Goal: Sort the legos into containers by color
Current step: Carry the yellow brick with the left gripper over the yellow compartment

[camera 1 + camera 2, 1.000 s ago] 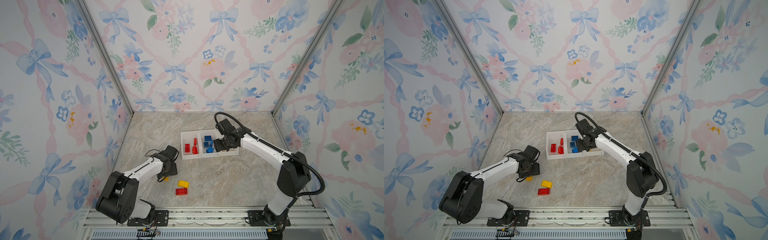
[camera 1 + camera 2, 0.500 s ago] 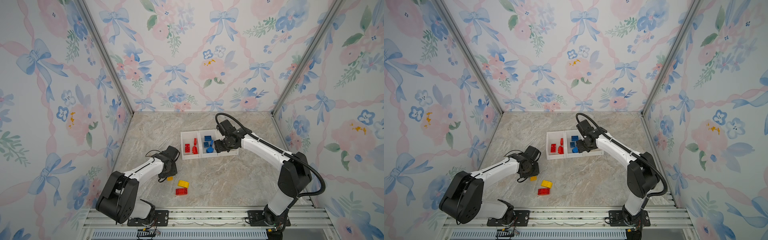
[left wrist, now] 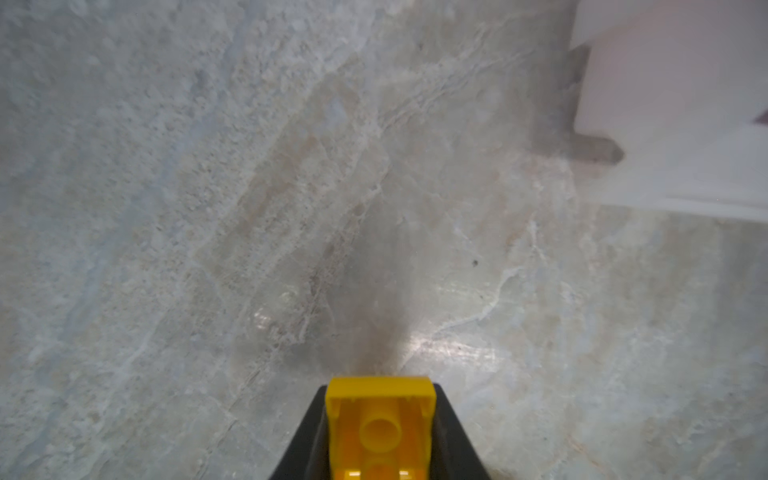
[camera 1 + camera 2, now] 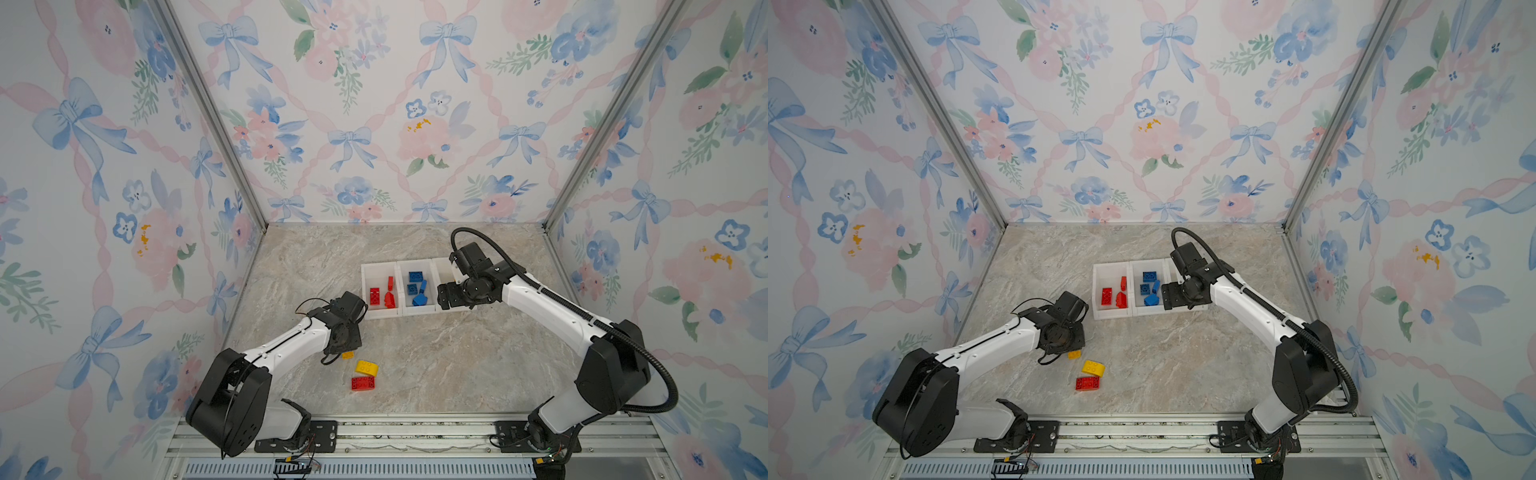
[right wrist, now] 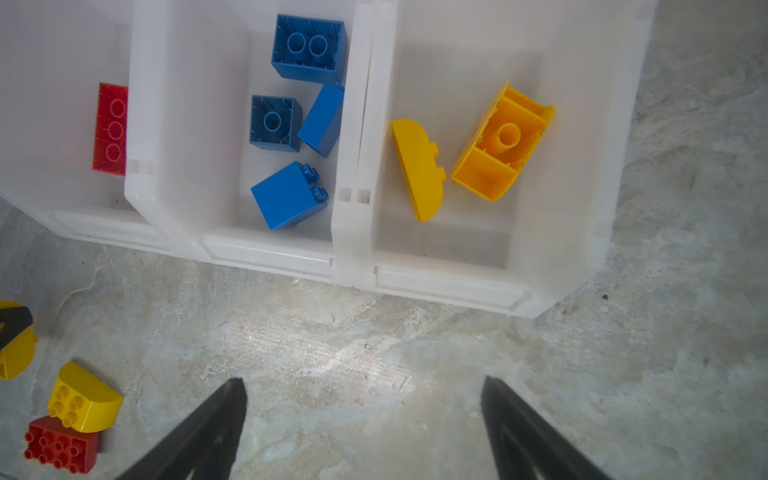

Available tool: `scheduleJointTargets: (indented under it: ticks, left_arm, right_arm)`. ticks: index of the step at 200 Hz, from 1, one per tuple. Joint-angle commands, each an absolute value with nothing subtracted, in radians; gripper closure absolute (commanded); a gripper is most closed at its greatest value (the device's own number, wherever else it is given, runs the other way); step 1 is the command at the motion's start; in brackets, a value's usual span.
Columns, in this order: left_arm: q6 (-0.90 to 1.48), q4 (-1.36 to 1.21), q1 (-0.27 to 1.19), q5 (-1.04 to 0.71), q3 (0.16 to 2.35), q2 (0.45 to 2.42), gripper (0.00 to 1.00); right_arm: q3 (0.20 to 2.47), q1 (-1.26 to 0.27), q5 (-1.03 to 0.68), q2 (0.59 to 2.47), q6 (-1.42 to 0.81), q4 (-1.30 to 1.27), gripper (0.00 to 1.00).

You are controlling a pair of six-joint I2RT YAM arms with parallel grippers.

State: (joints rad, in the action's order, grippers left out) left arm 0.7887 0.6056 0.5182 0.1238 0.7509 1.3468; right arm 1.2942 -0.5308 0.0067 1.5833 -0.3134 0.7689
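Observation:
My left gripper (image 3: pixel 380 392) is shut on a small yellow lego (image 3: pixel 380 428), held low over the floor; in both top views this brick (image 4: pixel 347 355) (image 4: pixel 1074 354) peeks out under the wrist. My right gripper (image 5: pixel 363 386) is open and holds nothing, in front of the containers (image 5: pixel 266 253). The three white bins (image 4: pixel 379 316) hold red legos (image 4: pixel 375 296) on the left, blue legos (image 4: pixel 415 286) in the middle and two yellow legos (image 5: pixel 419 168) on the right. A yellow curved lego (image 4: pixel 366 368) and a red lego (image 4: pixel 363 382) lie loose together.
The right arm (image 4: pixel 540 303) hides most of the right bin in both top views. Marble floor (image 4: pixel 436 361) lies between the bins and the loose bricks. Patterned walls (image 4: pixel 353 124) enclose three sides; a metal rail (image 4: pixel 374 428) runs along the front.
My left gripper has closed on the small yellow lego by its wrist. My right gripper has shifted a little to the right along the bins.

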Motion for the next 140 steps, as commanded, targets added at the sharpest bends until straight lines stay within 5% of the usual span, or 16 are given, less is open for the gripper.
scheduleJointTargets:
  ticks: [1, 140]
  left_arm:
    - [0.828, 0.618, 0.551, 0.149, 0.819, 1.327, 0.73]
    - [0.826, 0.598, 0.803, 0.178, 1.416, 1.727, 0.74]
  right_arm:
    - [1.252, -0.507, -0.024, 1.541, -0.334, 0.764, 0.04]
    - [1.05, -0.356, -0.123, 1.357, -0.371, 0.73, 0.02]
